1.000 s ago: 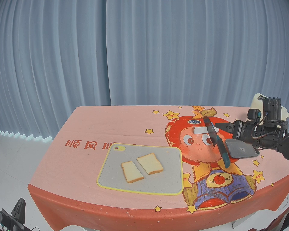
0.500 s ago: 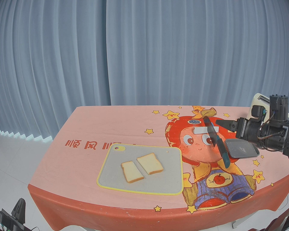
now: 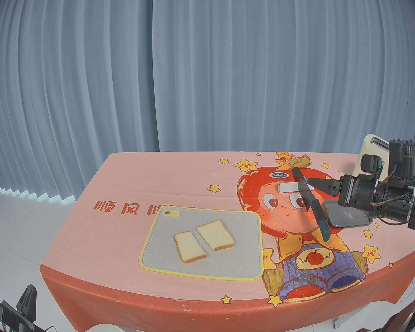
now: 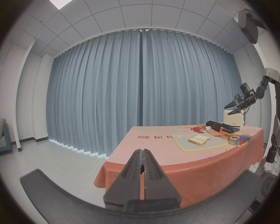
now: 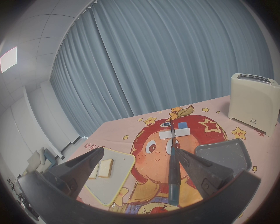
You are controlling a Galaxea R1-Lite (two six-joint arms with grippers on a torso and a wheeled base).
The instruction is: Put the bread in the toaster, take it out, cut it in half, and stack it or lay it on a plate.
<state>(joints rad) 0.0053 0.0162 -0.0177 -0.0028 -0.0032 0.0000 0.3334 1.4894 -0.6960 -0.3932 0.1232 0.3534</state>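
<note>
Bread halves [image 3: 204, 241] lie on the cutting board [image 3: 242, 255] at lower centre of the head view; the right gripper [image 3: 320, 183], jaws wide apart and empty, hangs at right above the knife [image 3: 312, 203], which a low sweep toward the bread could knock away.

Staged lab room: full-wall blue curtain [image 4: 140, 81], panel ceiling [image 4: 140, 14], cloth-covered table [image 3: 151, 181].

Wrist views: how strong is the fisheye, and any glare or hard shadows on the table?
Left wrist view: strong barrel bend, blue-grey curtain top and ceiling grid arc, corners go black; bright ceiling light panel. Right wrist view: same bend and black rim, white toaster evenly lit. Head view: milder bend, pink tablecloth's front edge bows; only soft shadows under the two bread halves.
</note>
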